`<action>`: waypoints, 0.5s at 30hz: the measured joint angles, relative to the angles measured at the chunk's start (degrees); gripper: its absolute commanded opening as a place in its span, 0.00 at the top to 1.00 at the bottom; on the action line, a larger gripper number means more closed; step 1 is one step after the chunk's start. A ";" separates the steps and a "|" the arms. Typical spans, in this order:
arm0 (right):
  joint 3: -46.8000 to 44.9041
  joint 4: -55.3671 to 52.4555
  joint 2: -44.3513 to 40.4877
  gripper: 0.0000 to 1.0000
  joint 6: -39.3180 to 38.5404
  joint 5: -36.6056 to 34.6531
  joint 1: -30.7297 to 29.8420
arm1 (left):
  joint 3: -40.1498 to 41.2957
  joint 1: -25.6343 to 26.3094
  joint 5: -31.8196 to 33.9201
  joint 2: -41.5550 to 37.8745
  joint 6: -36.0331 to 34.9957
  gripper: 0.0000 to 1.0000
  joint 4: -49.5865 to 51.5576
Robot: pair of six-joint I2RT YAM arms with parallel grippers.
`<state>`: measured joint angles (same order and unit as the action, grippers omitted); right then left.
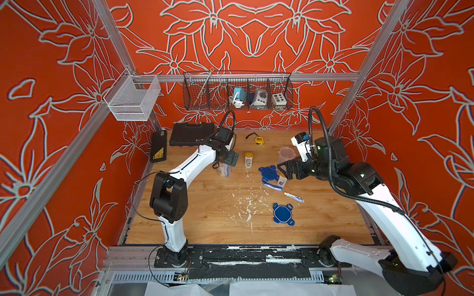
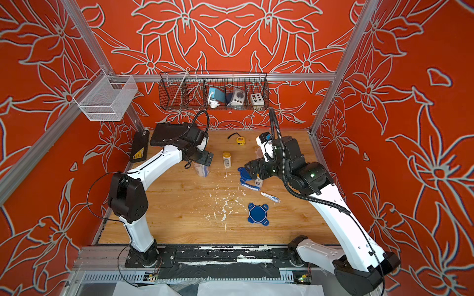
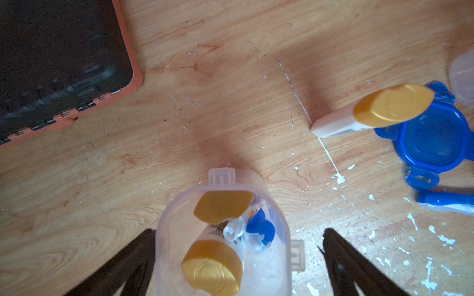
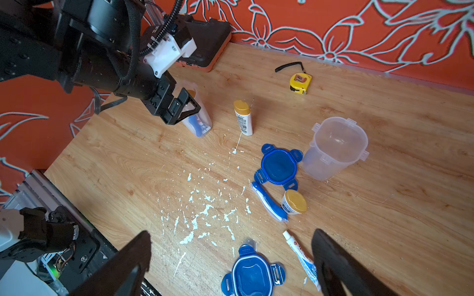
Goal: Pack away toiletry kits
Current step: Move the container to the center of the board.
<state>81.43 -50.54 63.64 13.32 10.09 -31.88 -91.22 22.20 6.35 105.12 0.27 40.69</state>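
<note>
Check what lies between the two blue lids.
A blue toothbrush and a yellow-capped bottle, both beside the farther lid; the right wrist view shows it best.

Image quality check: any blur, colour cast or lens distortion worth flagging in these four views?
Left wrist view: soft throughout, warm cast; the clear tub and left gripper's fingers are blurred. Right wrist view: sharper, yellow tape measure crisp, right gripper's fingers dark and defocused. Both top views: wide-angle, frame posts lean, colour fringing at edges.
</note>
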 measured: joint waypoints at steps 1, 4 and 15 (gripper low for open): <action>0.00 0.00 -0.04 0.02 0.00 0.00 0.00 | -0.09 0.00 0.09 0.09 0.02 0.02 0.11; -0.09 0.02 -0.17 0.02 0.02 0.00 0.11 | -0.59 0.04 0.15 0.42 0.17 0.04 0.44; -0.31 0.09 -1.03 0.02 0.02 0.00 0.39 | -0.48 1.44 2.29 0.44 0.37 0.21 0.87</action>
<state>81.12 -50.46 62.61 13.34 10.09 -31.48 -91.70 23.64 8.64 105.56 0.64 41.56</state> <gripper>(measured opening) 0.980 0.814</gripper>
